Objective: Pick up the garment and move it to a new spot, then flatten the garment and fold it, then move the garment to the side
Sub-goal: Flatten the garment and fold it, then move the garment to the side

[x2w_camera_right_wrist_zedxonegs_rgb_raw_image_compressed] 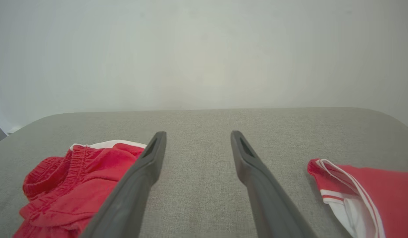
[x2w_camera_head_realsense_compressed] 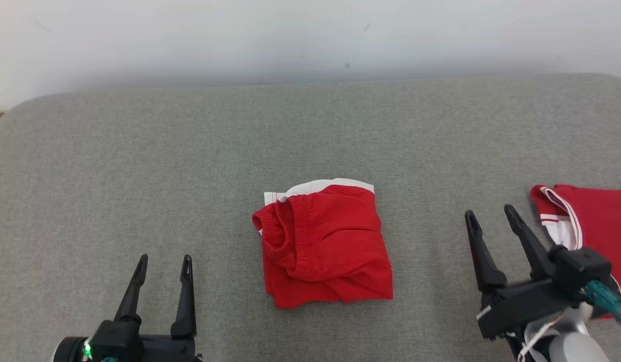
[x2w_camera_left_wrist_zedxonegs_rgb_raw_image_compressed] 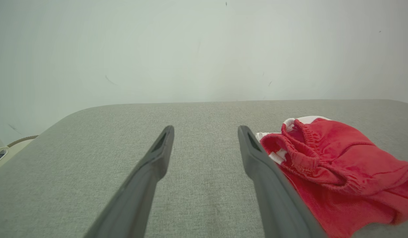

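The big grey table [x2w_camera_head_realsense_compressed: 139,166] has the folded red garment [x2w_camera_head_realsense_compressed: 330,251], with its white edge, right in the middle. Another red cloth [x2w_camera_head_realsense_compressed: 602,216] lies at its 3 o'clock. The right fingers [x2w_camera_head_realsense_compressed: 481,251], at 4 o'clock, and the left fingers [x2w_camera_head_realsense_compressed: 184,296], at 8 o'clock, are spread wide and hold nothing.

garment [x2w_camera_head_realsense_compressed: 325,246] on surface [x2w_camera_head_realsense_compressed: 139,176] centre, second garment [x2w_camera_head_realsense_compressed: 597,221] right

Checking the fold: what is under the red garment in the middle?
White fabric peeks from beneath the far edge of the red garment; the grey cushion lies underneath. Anything else is covered.
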Tool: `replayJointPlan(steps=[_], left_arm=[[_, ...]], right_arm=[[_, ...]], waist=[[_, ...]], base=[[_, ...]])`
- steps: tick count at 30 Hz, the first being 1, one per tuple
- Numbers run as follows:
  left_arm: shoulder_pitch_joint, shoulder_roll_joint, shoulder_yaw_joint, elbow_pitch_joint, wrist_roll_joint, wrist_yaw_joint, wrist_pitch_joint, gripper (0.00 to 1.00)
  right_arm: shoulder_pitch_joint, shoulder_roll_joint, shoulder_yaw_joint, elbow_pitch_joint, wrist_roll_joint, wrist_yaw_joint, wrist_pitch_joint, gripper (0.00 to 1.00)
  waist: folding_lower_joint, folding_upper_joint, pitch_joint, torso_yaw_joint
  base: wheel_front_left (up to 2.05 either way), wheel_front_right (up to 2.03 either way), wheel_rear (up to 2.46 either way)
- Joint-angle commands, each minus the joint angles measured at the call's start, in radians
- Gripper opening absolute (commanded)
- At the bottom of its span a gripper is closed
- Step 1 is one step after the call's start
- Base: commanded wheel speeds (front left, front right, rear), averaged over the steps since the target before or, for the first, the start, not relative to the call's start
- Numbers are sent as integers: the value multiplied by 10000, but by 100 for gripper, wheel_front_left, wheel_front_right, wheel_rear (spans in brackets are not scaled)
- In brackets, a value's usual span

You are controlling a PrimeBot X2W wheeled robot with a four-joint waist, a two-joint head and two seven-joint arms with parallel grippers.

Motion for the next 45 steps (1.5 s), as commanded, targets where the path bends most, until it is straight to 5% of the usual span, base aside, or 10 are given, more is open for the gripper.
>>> replayJointPlan(steps=[1, 27, 45], left_arm=[[166, 103, 28, -2, 99, 65, 42, 100], [455, 444, -127, -258, 16, 191, 581, 100], [-309, -67, -670, 53, -183, 229, 147, 100]], right_arm=[[299, -34, -124, -155, -151, 3, 79, 100], [2101, 180, -217, -1425, -579, 3, 768, 100], [83, -302, 1082, 803, 464, 3, 1069, 100]], waist=[[1, 0, -163, -150], [1, 0, -574, -447], [1, 0, 827, 1274]], base=[[0, 0, 0], [0, 0, 0], [0, 0, 0]])
